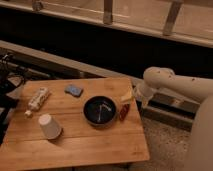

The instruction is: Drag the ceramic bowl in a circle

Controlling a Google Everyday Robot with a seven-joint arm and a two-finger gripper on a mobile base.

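Observation:
The ceramic bowl (pixel 100 110) is round, shallow and glossy black with pale glints inside. It sits on the wooden table (pixel 95 145), right of the middle. My white arm (pixel 170 82) reaches in from the right. My gripper (pixel 133 102) hangs open above the table to the right of the bowl, clear of its rim. A white upturned paper cup (pixel 50 126) stands at the front left, well apart from the bowl.
A blue sponge-like pad (pixel 74 90) lies behind the bowl to the left. A white tube or bottle (pixel 37 98) lies at the table's left side. Dark cables and gear (pixel 7 80) sit off the left edge. A ledge and window wall run behind.

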